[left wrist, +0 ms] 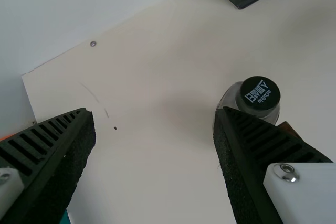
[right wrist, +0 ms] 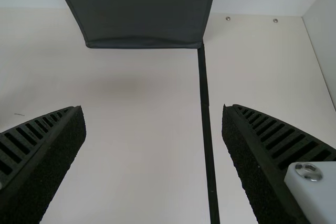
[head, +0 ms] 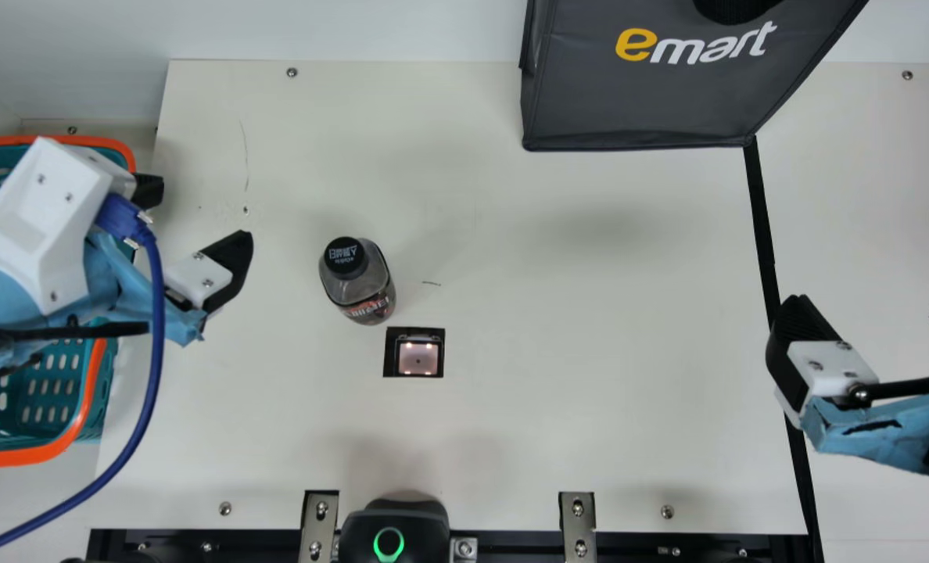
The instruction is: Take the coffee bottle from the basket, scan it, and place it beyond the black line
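In the main view my left gripper [head: 199, 209] is open at the table's left side, partly over the teal basket [head: 93, 391], with nothing between its fingers. The coffee bottle [head: 359, 281], dark with a black cap, stands on the table to its right, just behind the scanner window [head: 418, 356]. In the left wrist view the bottle [left wrist: 258, 94] shows behind one finger of the open left gripper [left wrist: 155, 111]. My right gripper [head: 871, 313] is open over the black line [head: 762, 219]; its wrist view shows the line [right wrist: 206, 114] between the spread fingers of the gripper [right wrist: 152, 107].
A dark grey bag [head: 636, 102] stands at the back, its lower right corner by the black line's far end. A blue cable [head: 156, 344] hangs from the left arm. At the front edge are a black device [head: 392, 532] with a green ring and metal brackets [head: 578, 524].
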